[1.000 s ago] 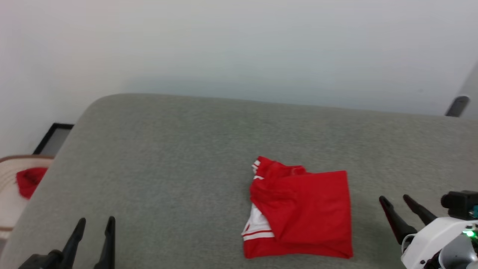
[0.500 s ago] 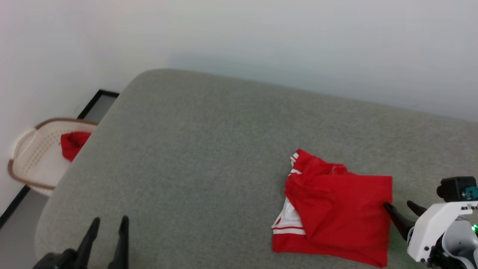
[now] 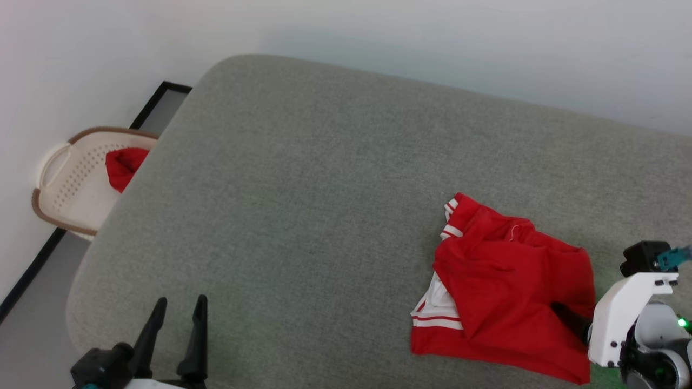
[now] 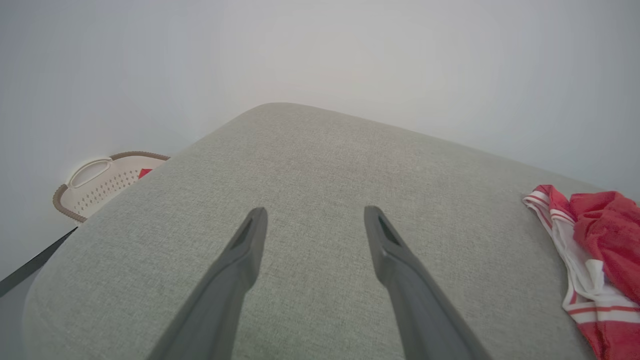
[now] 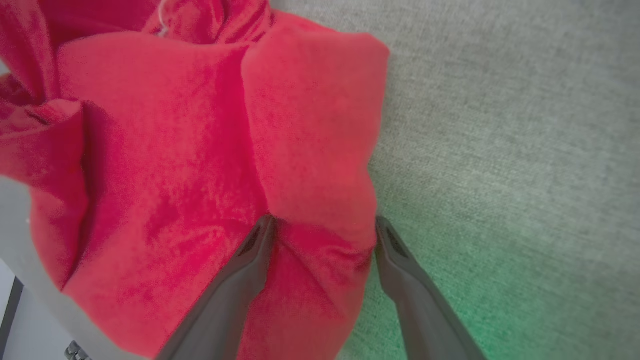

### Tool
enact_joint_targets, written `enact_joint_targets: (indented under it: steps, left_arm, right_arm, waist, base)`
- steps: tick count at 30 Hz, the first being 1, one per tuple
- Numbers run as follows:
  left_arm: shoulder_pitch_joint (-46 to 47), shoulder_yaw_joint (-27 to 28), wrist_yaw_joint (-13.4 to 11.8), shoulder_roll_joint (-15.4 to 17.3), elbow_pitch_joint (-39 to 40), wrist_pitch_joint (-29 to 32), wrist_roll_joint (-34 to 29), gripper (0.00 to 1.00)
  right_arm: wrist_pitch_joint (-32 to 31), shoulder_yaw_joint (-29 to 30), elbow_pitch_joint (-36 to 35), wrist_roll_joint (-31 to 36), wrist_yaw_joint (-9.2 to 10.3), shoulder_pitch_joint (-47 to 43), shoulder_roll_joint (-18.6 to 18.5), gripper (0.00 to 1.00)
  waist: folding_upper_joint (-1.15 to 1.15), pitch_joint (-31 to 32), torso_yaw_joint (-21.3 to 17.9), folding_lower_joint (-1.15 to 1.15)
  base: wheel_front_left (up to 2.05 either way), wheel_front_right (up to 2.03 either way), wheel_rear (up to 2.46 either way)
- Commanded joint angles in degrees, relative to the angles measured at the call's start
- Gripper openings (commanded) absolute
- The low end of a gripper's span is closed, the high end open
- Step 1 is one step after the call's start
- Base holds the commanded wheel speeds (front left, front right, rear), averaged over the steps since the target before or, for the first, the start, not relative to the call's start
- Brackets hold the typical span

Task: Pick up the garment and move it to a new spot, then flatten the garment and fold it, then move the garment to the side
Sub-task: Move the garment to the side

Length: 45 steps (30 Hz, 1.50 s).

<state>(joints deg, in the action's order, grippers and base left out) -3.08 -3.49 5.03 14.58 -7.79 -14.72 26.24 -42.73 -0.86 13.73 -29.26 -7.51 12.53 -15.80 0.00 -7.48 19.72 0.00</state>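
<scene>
The garment (image 3: 503, 292), a bright red shirt with white striped sleeve ends, lies folded and rumpled on the grey cushion (image 3: 303, 189), right of centre. My right gripper (image 3: 565, 313) is open and pressed into the garment's right edge. In the right wrist view the red garment (image 5: 175, 150) bulges between the spread fingers (image 5: 250, 260) of the right gripper (image 5: 325, 220), which are not closed on it. My left gripper (image 3: 181, 299) is open over bare cushion at the lower left, far from the shirt. In the left wrist view the left gripper (image 4: 315, 212) is open, with the garment (image 4: 600, 235) at the right edge.
A cream perforated basket (image 3: 70, 178) with a small red cloth (image 3: 123, 165) stands on the floor past the cushion's left end; the basket (image 4: 90, 185) also shows in the left wrist view. A pale wall runs behind the cushion. The cushion's rounded left edge drops to the floor.
The head camera has swung, shifting the whole picture. My right gripper has come from beside the garment into its right edge, and the cloth there has bunched up. Both grippers stay open.
</scene>
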Motion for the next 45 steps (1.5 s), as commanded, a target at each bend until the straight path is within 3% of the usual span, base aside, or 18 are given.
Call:
enact_joint_targets:
  steps: [1,7,8,9,18,27,45]
  left_arm:
    - [0.75,0.02,0.24,-0.21,-0.21,-0.29,-0.02,1.00]
    - [2.03,0.11,0.75,-0.92,-1.27,-0.43,-0.17,1.00]
    - [2.10,0.06,0.85,-1.02,-1.40,-0.45,-0.24,1.00]
    - [2.13,0.07,0.96,-1.08,-1.58,-0.47,-0.33,1.00]
    - [2.24,1.24,1.46,-1.73,-1.63,-0.48,-1.11,1.00]
    - [2.53,1.64,1.86,-1.25,-0.61,-0.47,-2.37,1.00]
    - [10.07,-3.41,2.48,1.23,-0.66,-0.41,-3.90,1.00]
  right_arm:
    - [-1.08,0.06,1.13,0.84,0.04,-0.15,0.73,1.00]
    - [-5.31,0.27,4.64,1.50,0.05,2.12,2.67,0.99]
    - [-5.63,-0.39,4.98,1.61,0.04,2.54,2.40,0.27]
    - [-6.02,-1.05,5.24,1.13,0.04,2.86,2.25,0.00]
    - [-4.75,-4.02,4.97,-0.68,0.02,6.90,-1.01,0.00]
    - [-5.51,-6.74,0.39,-1.00,0.04,9.16,-4.85,0.00]
    - [-7.10,-10.32,-6.69,-2.44,0.04,15.63,-13.74,0.00]
  waist:
    - [0.00,-0.79,0.43,0.00]
    - [0.00,-1.79,0.71,0.00]
    - [0.00,-1.90,0.78,0.00]
    - [0.00,-2.00,0.82,0.00]
    - [0.00,-1.94,0.09,0.00]
    - [0.00,-0.79,-2.53,0.00]
    - [0.00,-2.76,-12.64,0.00]
  base:
    - [0.00,0.00,0.00]
    - [0.00,0.00,0.00]
    - [0.00,0.00,0.00]
    - [0.00,0.00,0.00]
    - [0.00,0.00,0.00]
    - [0.00,0.00,0.00]
    - [0.00,0.00,0.00]
